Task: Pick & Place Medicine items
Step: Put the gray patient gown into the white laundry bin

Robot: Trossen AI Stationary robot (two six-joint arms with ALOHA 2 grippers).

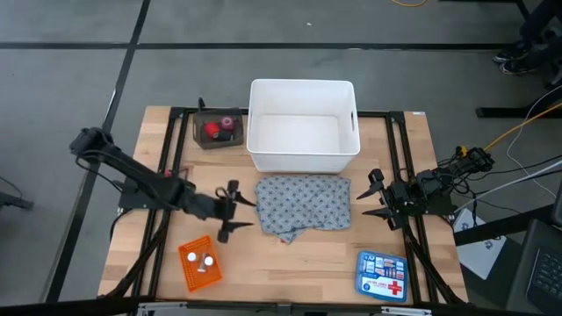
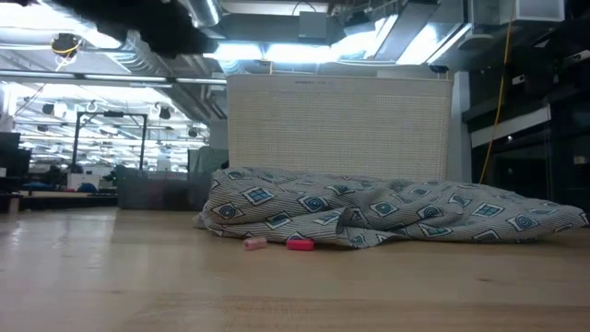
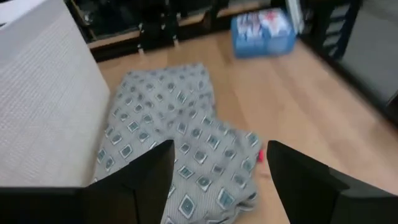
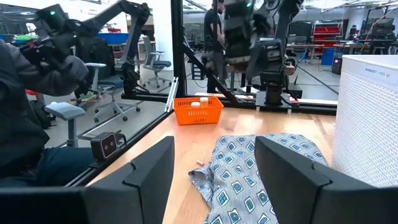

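High view: grey cloth (image 1: pixel 303 205) lies crumpled on the tabletop (image 1: pixel 290 272), just in front of the white bin (image 1: pixel 303 125).
Left gripper (image 1: pixel 230 211): jaws apart, facing the cloth's edge, likely heading for the small pieces there.
Right gripper (image 1: pixel 375 197): jaws apart, waiting beside the cloth.
Pink piece (image 2: pixel 255 243), red piece (image 2: pixel 300 244): at the cloth's hem.

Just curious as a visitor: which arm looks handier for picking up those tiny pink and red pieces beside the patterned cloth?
Probably the left gripper: its open jaws sit nearer the cloth's corner where the pink piece and red piece lie.
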